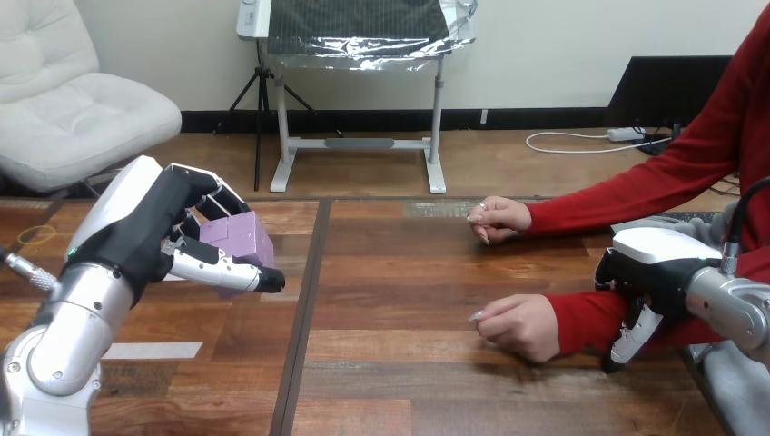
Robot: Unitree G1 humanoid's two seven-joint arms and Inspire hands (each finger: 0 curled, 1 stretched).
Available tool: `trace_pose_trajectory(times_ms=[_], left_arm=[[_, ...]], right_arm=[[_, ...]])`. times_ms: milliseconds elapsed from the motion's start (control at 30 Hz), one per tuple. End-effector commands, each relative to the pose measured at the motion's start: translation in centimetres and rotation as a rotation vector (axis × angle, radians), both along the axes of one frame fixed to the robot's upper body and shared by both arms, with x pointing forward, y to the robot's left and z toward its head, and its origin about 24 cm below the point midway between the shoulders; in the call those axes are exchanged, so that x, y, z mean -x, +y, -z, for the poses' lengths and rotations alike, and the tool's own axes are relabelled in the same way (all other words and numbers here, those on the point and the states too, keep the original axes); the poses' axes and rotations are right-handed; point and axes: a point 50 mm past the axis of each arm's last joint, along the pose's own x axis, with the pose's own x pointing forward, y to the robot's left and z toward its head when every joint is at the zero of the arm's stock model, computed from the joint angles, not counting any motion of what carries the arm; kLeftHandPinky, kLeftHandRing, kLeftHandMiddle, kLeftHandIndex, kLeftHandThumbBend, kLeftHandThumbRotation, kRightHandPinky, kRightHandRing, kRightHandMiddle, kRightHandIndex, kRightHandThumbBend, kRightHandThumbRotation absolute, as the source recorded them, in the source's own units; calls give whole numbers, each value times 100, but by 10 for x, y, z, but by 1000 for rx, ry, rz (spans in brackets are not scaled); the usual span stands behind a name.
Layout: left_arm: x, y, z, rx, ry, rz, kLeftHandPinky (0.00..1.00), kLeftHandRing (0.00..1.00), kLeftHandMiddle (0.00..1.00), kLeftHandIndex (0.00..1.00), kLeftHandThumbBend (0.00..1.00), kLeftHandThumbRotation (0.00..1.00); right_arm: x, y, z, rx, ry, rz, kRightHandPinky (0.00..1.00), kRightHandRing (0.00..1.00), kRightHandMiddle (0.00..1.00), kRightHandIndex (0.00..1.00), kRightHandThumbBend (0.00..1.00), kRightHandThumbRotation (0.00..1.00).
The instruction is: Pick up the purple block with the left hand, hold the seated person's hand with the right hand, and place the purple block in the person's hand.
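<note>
Head view. The left robot hand [150,238] is gripping the purple block [238,238], with its fingers above and its thumb below curled round it. It is holding the block off the desk [399,272], over the left half and well apart from the person.

The right robot hand [646,277] is sitting at the desk's right edge, against the red sleeve [586,318] of the person's nearer hand [519,325]. It is lying on the forearm rather than the hand itself. Whether it is gripping or merely lying against the sleeve cannot be told.

The nearer hand is resting on the desk, loosely closed and palm down. The person's farther hand [499,218] is lying closed nearer the far edge.

Judgement: the pick-up is looking complete, and the hold with the right robot hand is in progress but unconfirmed. The next move is calling for a secure hold nearer the person's hand, that hand turning palm up and opening, and then the block travelling rightward across the desk.

Obscured: the block's near face is lying partly behind the thumb, and the contact under the right robot hand is hidden.
</note>
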Motion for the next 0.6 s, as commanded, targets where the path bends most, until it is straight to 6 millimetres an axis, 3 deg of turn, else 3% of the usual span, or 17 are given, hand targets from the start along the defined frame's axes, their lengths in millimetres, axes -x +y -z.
trace_pose_trajectory(times_ms=[0, 133, 300, 567], left_arm=[[-3, -3, -21, 7, -114, 11, 29, 33, 39, 41, 84, 0], [-5, -6, -14, 80, -178, -16, 29, 33, 39, 40, 86, 0], [-7, -8, -10, 108, -197, -28, 32, 34, 38, 40, 85, 0], [-11, -12, -2, 201, -228, -53, 32, 34, 38, 40, 85, 0]], right_arm=[[11, 7, 20, -62, 64, 3, 17, 25, 34, 39, 90, 11], [7, 7, 3, -192, -32, -2, 25, 32, 40, 39, 90, 8], [6, 8, -3, -223, -59, -11, 31, 38, 44, 40, 89, 6], [5, 9, -14, -283, -110, -28, 27, 33, 39, 40, 88, 5]])
